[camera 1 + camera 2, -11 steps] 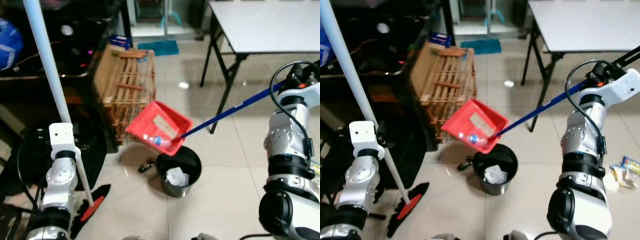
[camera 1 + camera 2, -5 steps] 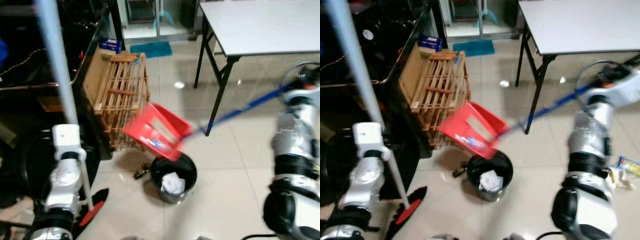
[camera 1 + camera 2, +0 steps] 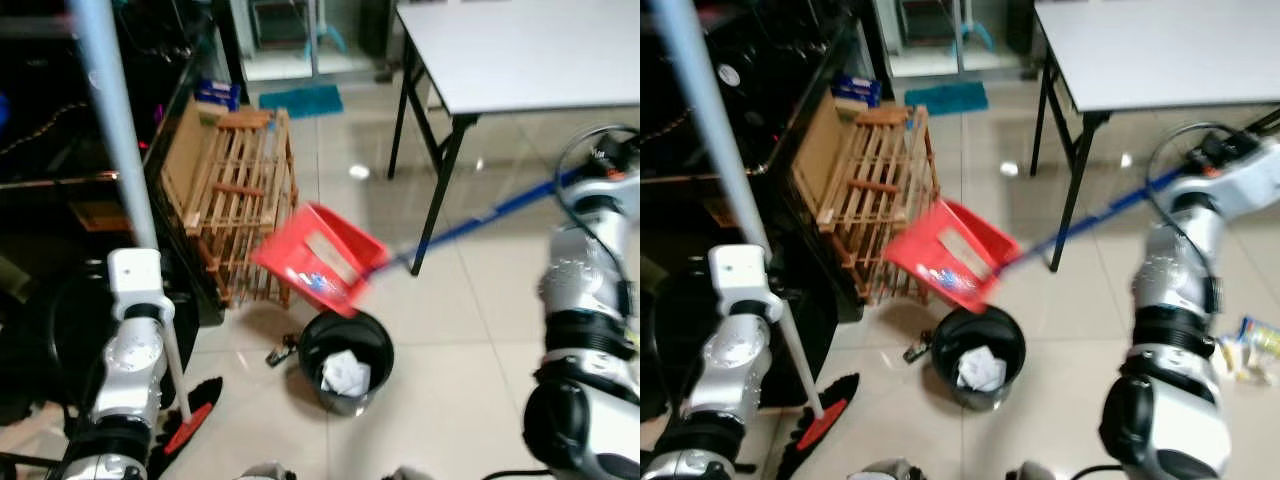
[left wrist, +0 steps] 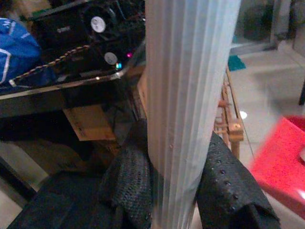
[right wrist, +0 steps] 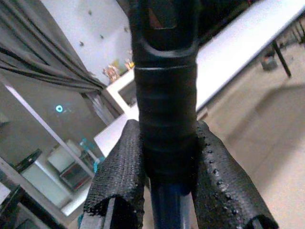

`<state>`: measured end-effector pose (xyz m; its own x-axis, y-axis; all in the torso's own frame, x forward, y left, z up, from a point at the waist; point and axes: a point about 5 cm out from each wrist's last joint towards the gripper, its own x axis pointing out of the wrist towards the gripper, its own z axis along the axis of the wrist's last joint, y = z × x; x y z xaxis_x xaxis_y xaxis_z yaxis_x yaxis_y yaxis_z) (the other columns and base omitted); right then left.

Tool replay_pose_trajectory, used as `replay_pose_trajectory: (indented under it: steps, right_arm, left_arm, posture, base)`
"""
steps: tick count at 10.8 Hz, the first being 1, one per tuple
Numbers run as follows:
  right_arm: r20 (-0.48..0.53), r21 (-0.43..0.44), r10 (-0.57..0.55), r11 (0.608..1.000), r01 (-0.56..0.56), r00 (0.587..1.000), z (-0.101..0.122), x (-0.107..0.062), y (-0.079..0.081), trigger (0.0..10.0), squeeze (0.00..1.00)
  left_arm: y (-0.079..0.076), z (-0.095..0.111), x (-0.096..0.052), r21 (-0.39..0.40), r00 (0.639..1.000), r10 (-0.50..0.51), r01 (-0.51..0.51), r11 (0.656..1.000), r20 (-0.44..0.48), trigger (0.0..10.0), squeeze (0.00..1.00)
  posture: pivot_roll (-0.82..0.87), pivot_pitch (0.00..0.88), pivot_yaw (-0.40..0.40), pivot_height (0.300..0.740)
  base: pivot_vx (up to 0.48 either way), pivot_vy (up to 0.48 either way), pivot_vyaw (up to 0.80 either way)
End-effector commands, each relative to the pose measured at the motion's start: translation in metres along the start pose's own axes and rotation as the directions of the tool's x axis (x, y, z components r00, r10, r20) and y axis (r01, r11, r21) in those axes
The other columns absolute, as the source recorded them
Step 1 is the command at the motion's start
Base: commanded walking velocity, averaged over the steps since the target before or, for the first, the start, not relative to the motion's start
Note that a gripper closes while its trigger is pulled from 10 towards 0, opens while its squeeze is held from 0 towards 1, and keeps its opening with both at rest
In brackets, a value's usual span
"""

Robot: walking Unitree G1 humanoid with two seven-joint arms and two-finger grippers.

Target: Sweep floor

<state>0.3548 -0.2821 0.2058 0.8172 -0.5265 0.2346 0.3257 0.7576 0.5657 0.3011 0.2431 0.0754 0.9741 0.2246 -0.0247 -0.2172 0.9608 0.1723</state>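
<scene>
A red dustpan (image 3: 318,258) hangs tilted above a black bin (image 3: 346,360), with a plastic bottle lying inside the pan. Its long blue handle (image 3: 480,215) runs up to my right arm at the right edge. In the right wrist view my right gripper (image 5: 164,186) is shut on the dustpan handle's black grip (image 5: 165,100). My left gripper (image 4: 174,191) is shut on the broom's pale pole (image 4: 186,95). That pole (image 3: 115,140) rises at the left, and the broom's black and red head (image 3: 188,428) rests on the floor beside my left arm.
White crumpled paper lies in the bin. A wooden slatted crate (image 3: 240,190) stands behind the dustpan. A white folding table (image 3: 520,50) with black legs is at the back right. Dark shelving with electronics (image 3: 60,120) is on the left. Small wrappers (image 3: 1250,345) lie on the floor at right.
The camera view has shifted a little. The dustpan stays tilted over the bin with the bottle inside it. Both grippers keep hold of their handles.
</scene>
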Motion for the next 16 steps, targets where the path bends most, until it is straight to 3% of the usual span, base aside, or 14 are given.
replay_pose_trajectory:
  steps: [1, 13, 16]
  right_arm:
    - [0.037, 0.045, 0.032, 0.998, -0.034, 0.999, 0.0053, 0.0014, 0.0146, 10.0, 0.0]
    - [0.033, 0.043, 0.03, 0.999, -0.032, 0.999, 0.0048, 0.0014, 0.0144, 10.0, 0.0]
    - [0.034, 0.037, 0.028, 0.999, -0.029, 0.999, 0.0056, 0.0023, 0.0126, 10.0, 0.0]
  left_arm:
    - [0.0066, 0.0032, 0.0007, -0.003, 1.0, 0.015, -0.015, 1.0, 0.018, 10.0, 0.0]
    - [0.0042, 0.0029, 0.0002, -0.008, 1.0, 0.005, -0.005, 1.0, 0.015, 10.0, 0.0]
    - [0.0024, 0.0035, -0.0002, -0.02, 1.0, -0.004, 0.005, 1.0, 0.024, 10.0, 0.0]
  posture:
    - [0.0, 0.072, 0.06, 0.74]
    - [0.0, 0.079, 0.057, 0.74]
    - [0.0, 0.079, 0.053, 0.74]
  base:
    - [0.307, 0.0, 0.0]
    - [0.306, 0.0, 0.0]
    - [0.0, 0.0, 0.0]
